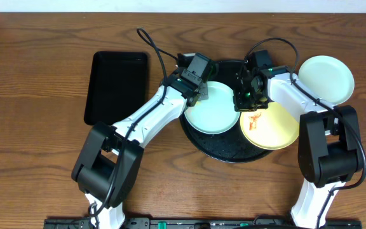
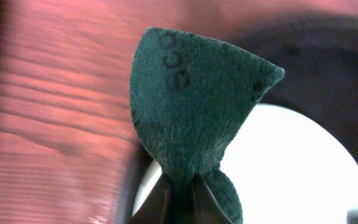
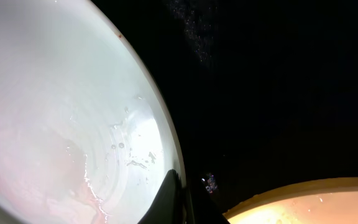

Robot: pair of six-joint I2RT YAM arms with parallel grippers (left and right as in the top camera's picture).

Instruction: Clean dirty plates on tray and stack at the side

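Left hand [image 2: 182, 194] pinches a green scouring pad [image 2: 191, 99] by 1 mint plate [image 1: 211, 109] on the round black tray [image 1: 224, 152]. Smeared yellow plate [image 1: 272, 127] overlaps its rim. Right hand [image 1: 250, 97]: grip unclear.

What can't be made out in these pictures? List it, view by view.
Overhead: the right gripper sits under its own wrist, so open or shut cannot be told.
Right wrist: only two dark fingertips show, cut by the bottom edge.
Left wrist: the mint plate is glared white and blurred, so any smears are lost; the scouring pad hides part of the plate.
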